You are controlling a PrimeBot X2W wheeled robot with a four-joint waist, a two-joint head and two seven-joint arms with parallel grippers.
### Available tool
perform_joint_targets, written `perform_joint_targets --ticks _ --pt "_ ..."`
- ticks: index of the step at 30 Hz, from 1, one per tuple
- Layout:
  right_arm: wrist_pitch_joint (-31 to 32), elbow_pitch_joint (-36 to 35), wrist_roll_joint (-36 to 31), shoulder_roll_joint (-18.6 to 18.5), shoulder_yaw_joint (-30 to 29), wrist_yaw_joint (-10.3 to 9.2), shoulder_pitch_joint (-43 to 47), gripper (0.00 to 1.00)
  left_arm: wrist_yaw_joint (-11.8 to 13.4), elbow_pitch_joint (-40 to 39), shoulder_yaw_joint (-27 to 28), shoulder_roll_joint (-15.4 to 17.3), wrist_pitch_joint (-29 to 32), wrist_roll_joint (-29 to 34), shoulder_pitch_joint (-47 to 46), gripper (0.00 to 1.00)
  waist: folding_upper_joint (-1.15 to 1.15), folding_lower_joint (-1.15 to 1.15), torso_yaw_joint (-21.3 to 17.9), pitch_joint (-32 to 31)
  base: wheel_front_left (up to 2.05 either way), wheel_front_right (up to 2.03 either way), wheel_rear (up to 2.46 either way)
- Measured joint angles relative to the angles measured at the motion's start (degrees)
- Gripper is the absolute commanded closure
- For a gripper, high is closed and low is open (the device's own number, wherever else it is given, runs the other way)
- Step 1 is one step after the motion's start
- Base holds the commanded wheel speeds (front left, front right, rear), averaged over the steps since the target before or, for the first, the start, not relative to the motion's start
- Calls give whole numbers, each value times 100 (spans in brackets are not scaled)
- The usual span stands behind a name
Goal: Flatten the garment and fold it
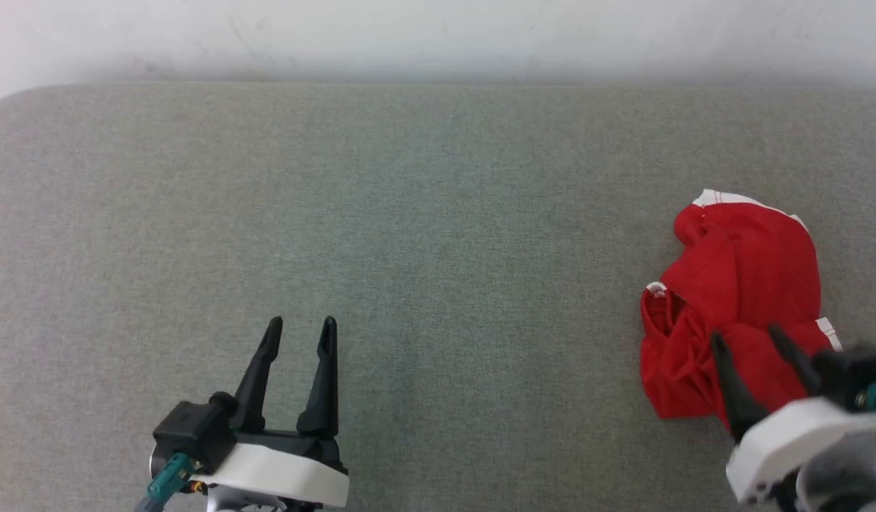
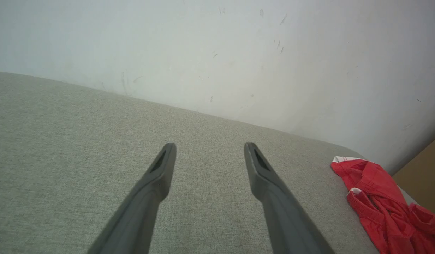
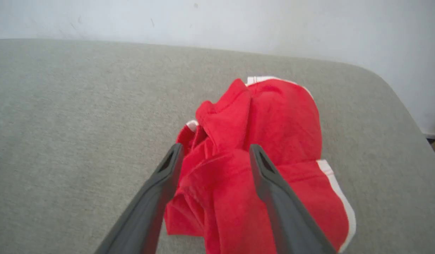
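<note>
The right pincer (image 1: 747, 338) is spread open, its fingers straddling the near end of the garment (image 1: 736, 284). Whether they touch the cloth I cannot tell. The red heap lies crumpled at the right end of the grey worktop (image 1: 438, 213), its long axis running away from the robot. The left pincer (image 1: 301, 323), also released, hovers well apart, so the right arm is nearer. Waistband and lettering are lost in folds.

Shorts (image 1: 744, 270): bright red, white edge stripes
Surface (image 1: 409, 213): grey-green, fine weave
Wall (image 1: 438, 35): off-white, faint scuffs
Fingers (image 1: 324, 377): black
</note>
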Motion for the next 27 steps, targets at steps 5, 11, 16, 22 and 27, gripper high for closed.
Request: perform_joint_targets --ticks 5,11,16,22,27 --pt "539 -767 138 -500 379 0 -674 0 -4 32 -52 -5 -1 -4 0 0 0 0 111 -52 0 0 0" --pt "1574 -180 221 -1009 725 -1 -1292 0 -10 56 -109 -37 -9 -24 -14 0 0 0 367 14 0 0 0" --pt "2119 669 207 -1180 992 0 -1464 0 -43 115 -172 -85 -12 -29 -185 0 0 0 656 170 0 0 0" --pt "2312 1445 26 -1237 1072 1 -1535 0 -56 210 -211 -134 -59 -32 -232 0 0 0 1014 384 0 0 0" --pt "2235 1546 -89 -1055 799 0 -1603 100 -56 237 -176 -162 -60 -40 -232 0 0 0 1229 494 0 0 0"
